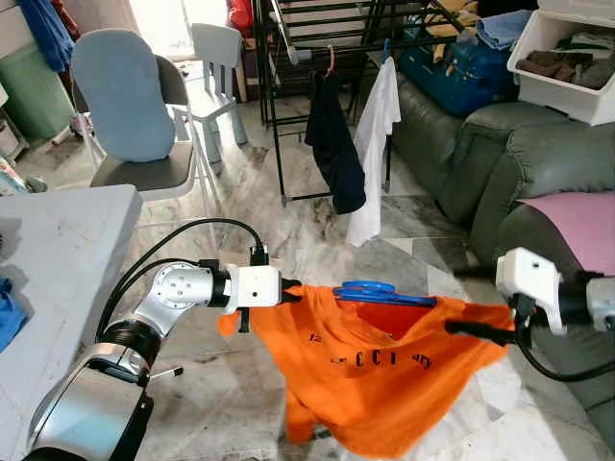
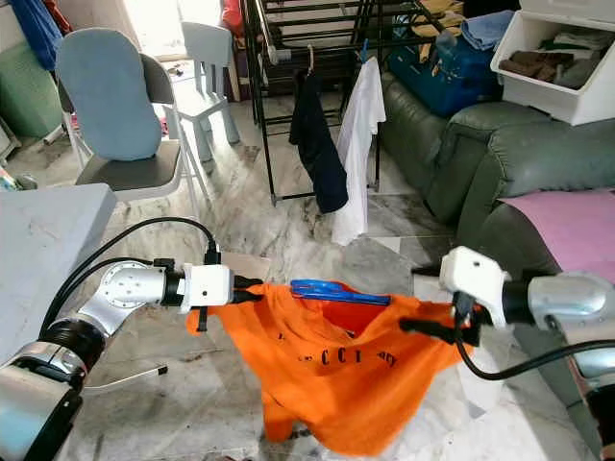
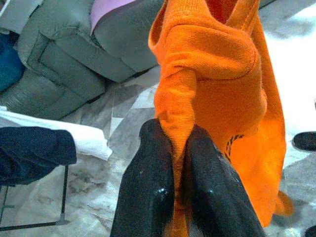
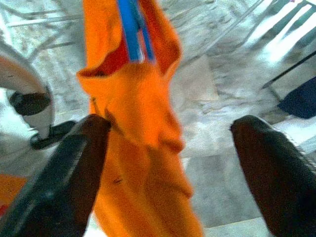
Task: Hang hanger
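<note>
Orange shirt with blue hanger: left gripper jaws clamped on it, right gripper jaws apart, perhaps touching.

A shirt hangs between both grippers, hanger inside its collar, drying rack behind.

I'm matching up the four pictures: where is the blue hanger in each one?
Left eye: blue hanger in the orange shirt's neck, lower centre.
Right eye: lower centre.
Left wrist: not in it.
Right wrist: blue bar at top.
Shared landmark: the orange shirt.
</note>
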You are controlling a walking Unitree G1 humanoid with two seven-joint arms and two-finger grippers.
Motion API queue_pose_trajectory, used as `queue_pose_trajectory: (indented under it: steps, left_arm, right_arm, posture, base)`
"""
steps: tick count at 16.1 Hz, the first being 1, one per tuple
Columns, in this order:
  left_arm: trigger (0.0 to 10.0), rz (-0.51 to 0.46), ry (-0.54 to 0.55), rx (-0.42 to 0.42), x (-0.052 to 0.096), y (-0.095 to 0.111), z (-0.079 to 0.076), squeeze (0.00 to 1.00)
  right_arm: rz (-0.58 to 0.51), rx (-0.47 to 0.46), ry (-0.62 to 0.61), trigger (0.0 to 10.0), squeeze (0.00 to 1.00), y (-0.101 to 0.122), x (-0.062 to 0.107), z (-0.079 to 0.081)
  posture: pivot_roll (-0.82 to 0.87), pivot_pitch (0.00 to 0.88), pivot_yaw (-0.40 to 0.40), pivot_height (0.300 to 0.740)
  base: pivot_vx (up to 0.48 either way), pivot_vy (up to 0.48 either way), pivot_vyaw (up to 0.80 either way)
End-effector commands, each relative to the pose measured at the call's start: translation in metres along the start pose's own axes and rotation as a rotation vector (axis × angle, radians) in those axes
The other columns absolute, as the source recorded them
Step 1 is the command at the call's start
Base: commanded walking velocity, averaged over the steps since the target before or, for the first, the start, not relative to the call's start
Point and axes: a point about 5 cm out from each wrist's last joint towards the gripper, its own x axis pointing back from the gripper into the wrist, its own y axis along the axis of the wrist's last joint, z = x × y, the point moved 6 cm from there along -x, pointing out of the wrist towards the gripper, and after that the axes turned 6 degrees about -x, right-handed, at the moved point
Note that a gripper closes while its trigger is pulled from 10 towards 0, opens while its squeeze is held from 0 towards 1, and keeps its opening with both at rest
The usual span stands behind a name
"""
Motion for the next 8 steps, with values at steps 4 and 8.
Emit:
queue_pose_trajectory:
  steps: [4,8]
  left_arm:
    - [0.0,-0.048,0.015,-0.043,-0.001,0.011,0.007,0.0]
    - [0.0,-0.062,0.009,-0.045,-0.005,0.014,0.005,0.0]
  right_arm:
    - [0.031,0.013,0.111,0.0,0.0,-0.002,-0.007,0.006]
    - [0.011,0.039,0.148,0.0,0.0,0.004,-0.022,0.007]
  posture:
    - [-0.22,0.0,0.038,0.74]
    - [-0.22,0.0,0.036,0.74]
  base:
    - [0.0,0.0,0.0]
    - [0.0,0.0,0.0]
